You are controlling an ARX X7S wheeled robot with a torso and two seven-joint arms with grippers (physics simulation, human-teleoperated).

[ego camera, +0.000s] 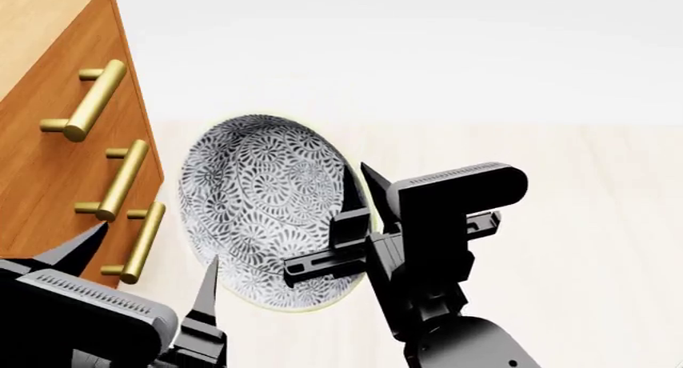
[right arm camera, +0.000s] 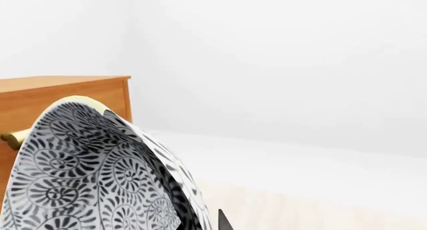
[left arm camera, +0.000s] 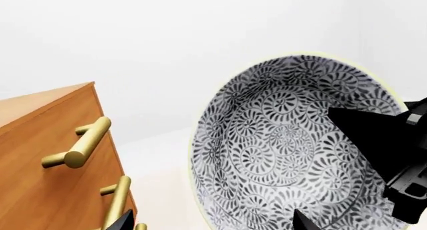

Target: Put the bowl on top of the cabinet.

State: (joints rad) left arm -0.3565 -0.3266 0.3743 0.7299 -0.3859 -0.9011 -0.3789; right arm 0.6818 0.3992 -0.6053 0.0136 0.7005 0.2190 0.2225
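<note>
Currently, the bowl (ego camera: 267,208) is held tilted by the clenched right end effector (ego camera: 357,224) at three o'clock of the cabinet (ego camera: 53,144); it should be raised and levelled first. The left end effector (ego camera: 149,284) is released.

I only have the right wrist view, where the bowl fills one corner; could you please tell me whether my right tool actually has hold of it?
Observer: Yes. In the head view the right tool is clamped on the rim of the bowl, with one finger inside it.
Operator: Thank you. Where is the left tool?
Observer: The left tool is open, low between the cabinet and the bowl, holding nothing.
Operator: Is the bowl over the cabinet top yet?
Observer: No. It hangs on edge beside the drawer front, next to the brass handles, with its opening toward the head camera.
</note>
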